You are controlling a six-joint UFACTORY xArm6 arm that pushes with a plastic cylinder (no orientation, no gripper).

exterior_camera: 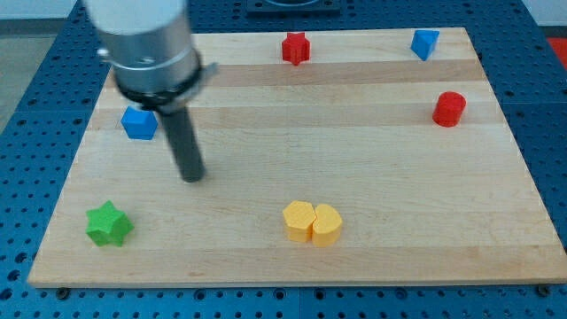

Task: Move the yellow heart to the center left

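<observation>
Here in the one camera view, my tip (191, 176) sits on the pale wooden worktop (372, 151) in its left half, just below and to the view's right of the small blue block (139, 122), and above the green star block (108, 223) near the bottom-left corner. There is no pincer on this rod at all, so nothing is open or clamped: it only pushes. The yellow heart block (326, 224) rests at the bottom centre, touching a second yellow block (299, 221) on its left side, well apart from my tip. Up top, a red star block (296, 48) and a blue triangular block (424, 43); at the right edge, a red cylinder block (449, 108). The danger looks plain: pushing the heart leftward drives its yellow neighbour along too, and an off-centre shove could spin the heart away, or send it into the green star.
</observation>
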